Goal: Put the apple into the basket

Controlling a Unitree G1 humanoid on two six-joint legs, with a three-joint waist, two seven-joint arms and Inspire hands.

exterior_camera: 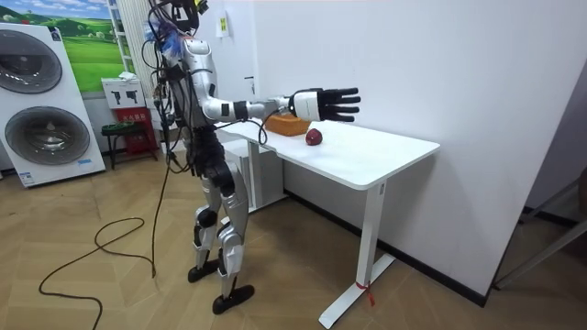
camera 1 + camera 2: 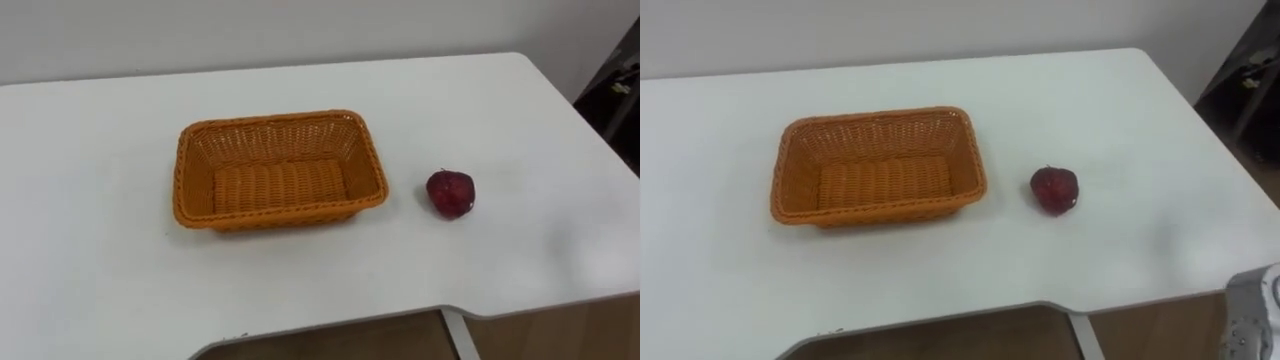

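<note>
A dark red apple (image 2: 451, 193) lies on the white table (image 2: 520, 110), a short way to the right of an orange wicker basket (image 2: 197, 150) that holds nothing. In the room view the apple (image 1: 314, 137) sits beside the basket (image 1: 288, 126) near the table's near end. I stand at its long front side, facing the table. My right hand (image 1: 326, 104) is stretched out forward at chest height, fingers straight and spread, holding nothing and apart from the apple.
The table's front edge curves inward just before me (image 2: 330, 325). A white wall runs along its far side. Dark objects (image 2: 618, 85) stand past the table's right end. A washing machine (image 1: 46, 101) and a dark green stool (image 1: 128, 128) stand behind me.
</note>
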